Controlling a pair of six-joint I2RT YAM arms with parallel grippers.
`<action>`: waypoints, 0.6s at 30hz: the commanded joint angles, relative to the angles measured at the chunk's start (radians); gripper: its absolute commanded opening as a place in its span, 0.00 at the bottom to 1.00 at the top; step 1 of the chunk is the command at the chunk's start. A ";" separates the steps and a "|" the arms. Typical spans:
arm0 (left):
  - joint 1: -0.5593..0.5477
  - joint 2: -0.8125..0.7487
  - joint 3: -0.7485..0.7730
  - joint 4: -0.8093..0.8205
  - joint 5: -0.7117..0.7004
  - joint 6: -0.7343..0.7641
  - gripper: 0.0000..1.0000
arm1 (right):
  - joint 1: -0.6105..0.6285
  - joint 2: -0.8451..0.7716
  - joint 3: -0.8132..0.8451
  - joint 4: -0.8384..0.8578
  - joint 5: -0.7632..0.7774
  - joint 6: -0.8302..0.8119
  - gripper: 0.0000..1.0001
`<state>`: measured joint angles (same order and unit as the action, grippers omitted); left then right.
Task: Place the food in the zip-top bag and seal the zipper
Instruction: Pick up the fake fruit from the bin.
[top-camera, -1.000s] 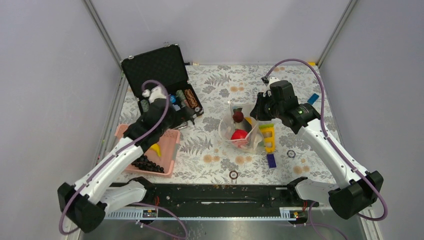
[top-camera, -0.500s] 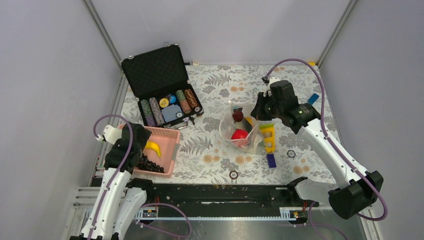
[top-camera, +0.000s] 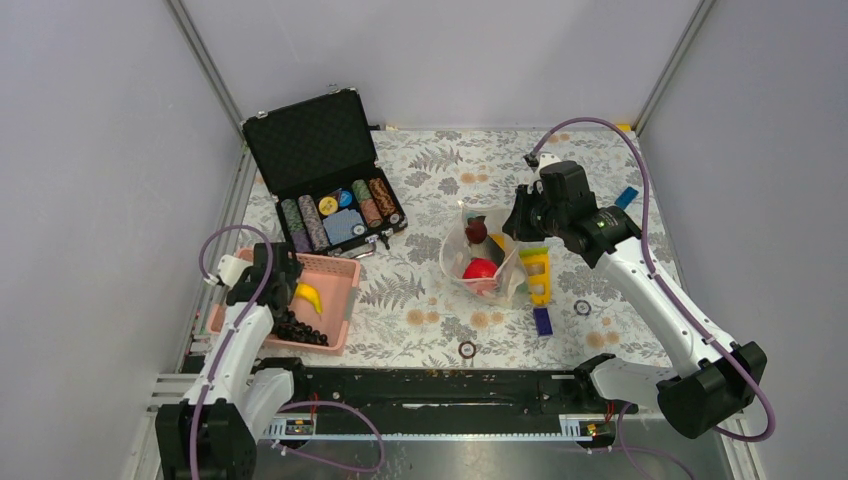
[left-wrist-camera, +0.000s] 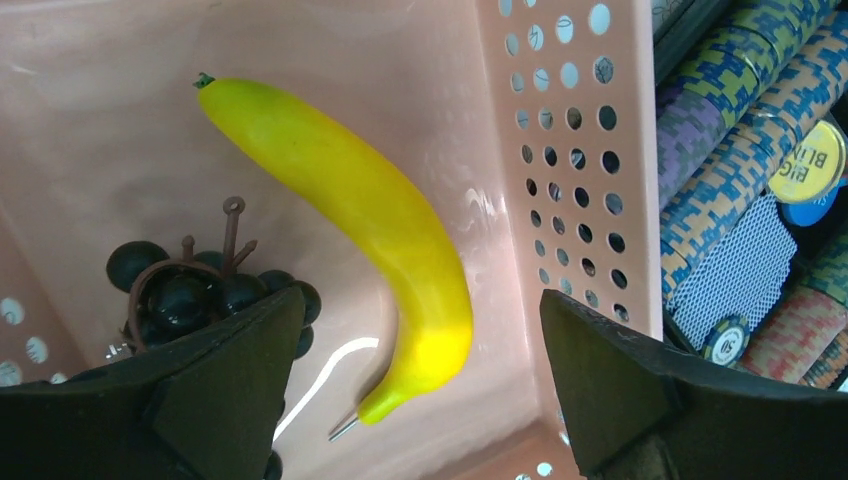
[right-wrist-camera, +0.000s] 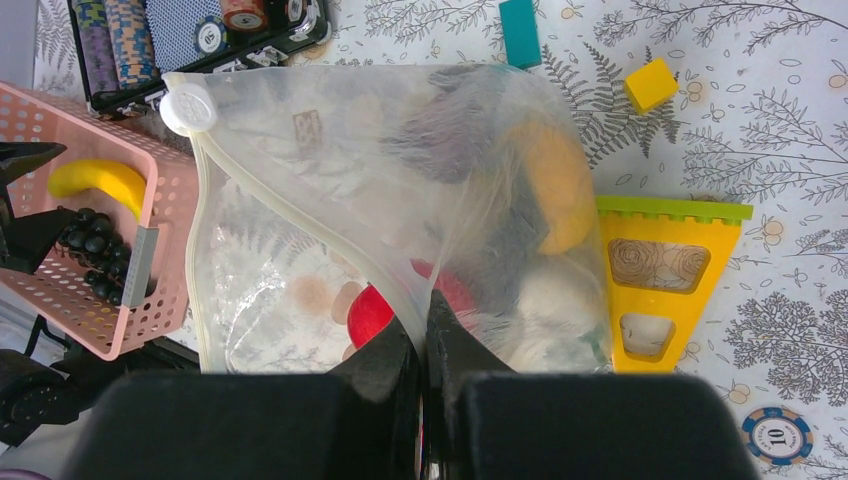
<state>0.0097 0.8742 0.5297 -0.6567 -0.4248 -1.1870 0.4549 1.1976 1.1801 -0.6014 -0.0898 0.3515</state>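
The clear zip-top bag (top-camera: 480, 262) stands mid-table, mouth held open; red fruit (top-camera: 478, 269), an orange (right-wrist-camera: 555, 190) and other food sit inside. My right gripper (right-wrist-camera: 424, 330) is shut on the bag's whitish zipper strip (right-wrist-camera: 300, 225) and also shows in the top view (top-camera: 516, 226). My left gripper (left-wrist-camera: 415, 375) is open over the pink basket (top-camera: 338, 300), jaws straddling the stem end of the yellow banana (left-wrist-camera: 360, 210). The dark grape bunch (left-wrist-camera: 195, 290) lies beside it. From above the left gripper (top-camera: 283, 283) sits by the banana (top-camera: 310, 296) and grapes (top-camera: 298, 329).
An open black case of poker chips (top-camera: 335, 215) stands behind the basket. A yellow triangular plastic piece (top-camera: 537, 272) lies right of the bag, with a blue block (top-camera: 542, 320), small rings (top-camera: 467, 349) and a loose chip (right-wrist-camera: 770, 434) nearby.
My left arm has pulled back from the poker case and come down over the pink basket, above the banana. The right arm and the bag have not moved.
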 joint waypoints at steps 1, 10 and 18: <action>0.030 0.033 -0.022 0.132 0.017 -0.037 0.87 | -0.011 -0.023 0.010 0.000 0.034 -0.019 0.05; 0.062 0.126 -0.047 0.189 0.068 -0.038 0.80 | -0.012 -0.015 0.013 0.002 0.032 -0.019 0.05; 0.067 0.215 -0.039 0.205 0.094 -0.025 0.75 | -0.012 -0.011 0.013 0.002 0.031 -0.018 0.05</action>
<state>0.0689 1.0592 0.4961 -0.4862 -0.3645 -1.2129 0.4507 1.1976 1.1801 -0.6075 -0.0864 0.3462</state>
